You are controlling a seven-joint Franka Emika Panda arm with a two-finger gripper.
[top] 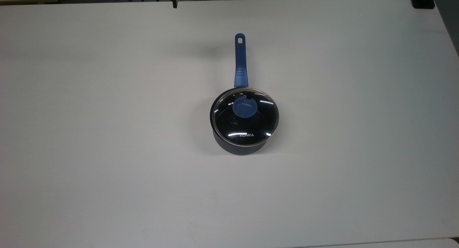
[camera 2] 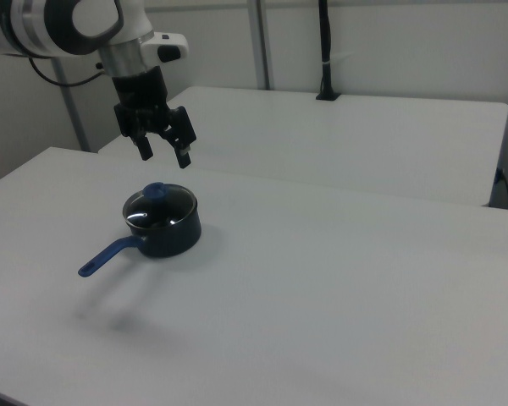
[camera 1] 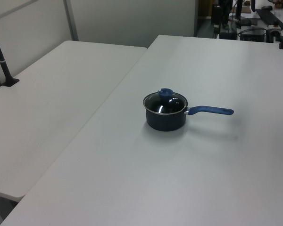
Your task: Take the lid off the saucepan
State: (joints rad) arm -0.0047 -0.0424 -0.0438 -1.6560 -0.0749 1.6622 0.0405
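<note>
A dark saucepan (top: pixel 241 149) stands near the middle of the white table (top: pixel 107 140). Its long blue handle (top: pixel 240 61) points toward the top view's top edge. The glass lid (top: pixel 251 127) with a blue knob (top: pixel 244 108) sits closed on the pan. In the right view my gripper (camera 2: pixel 165 158) hangs open in the air, higher and nearer the camera than the lid (camera 2: pixel 162 211) and its knob (camera 2: pixel 156 192), touching nothing. In the left view the saucepan (camera 1: pixel 166 121) has its handle (camera 1: pixel 210 110) pointing to the left view's right.
A second white table (camera 1: pixel 61 94) adjoins the first along a seam. A black post (camera 2: pixel 324 51) is clamped at its far edge. Dark equipment (camera 1: pixel 240 23) stands beyond the table's end in the left view. Wide bare tabletop surrounds the pan.
</note>
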